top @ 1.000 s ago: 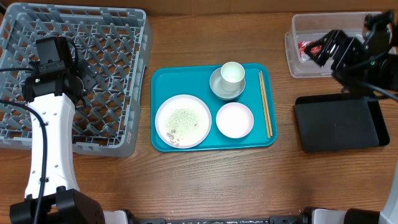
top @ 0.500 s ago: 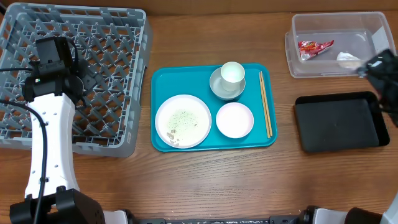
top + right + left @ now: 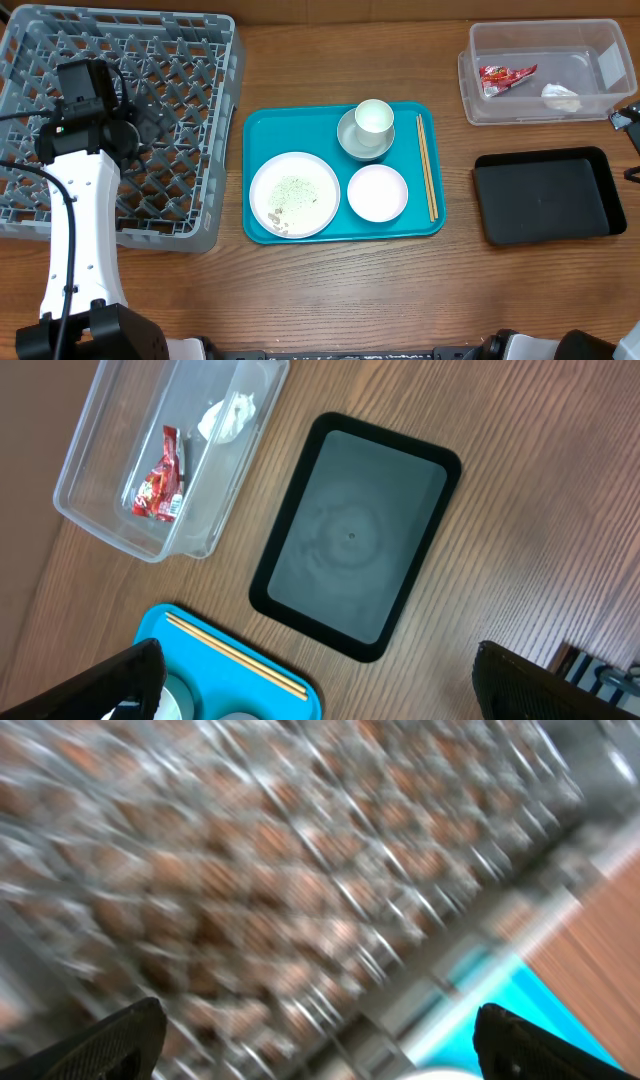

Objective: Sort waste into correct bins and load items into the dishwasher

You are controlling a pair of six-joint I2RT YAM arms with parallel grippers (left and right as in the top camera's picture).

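Presently the left jaws are hovering released over the rack [image 3: 185, 45], the right jaws released near the black tray [image 3: 545, 195].

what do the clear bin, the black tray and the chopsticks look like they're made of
Clear bin: likely thin plastic, glossy; the wooden table shows through its walls. Black tray: probably plastic, matte to satin, with a soft sheen and a rounded moulded rim. Chopsticks: seemingly wood or bamboo, pale tan, unglossed; too thin to tell which.

brown wooden table [image 3: 330, 290], visible grain
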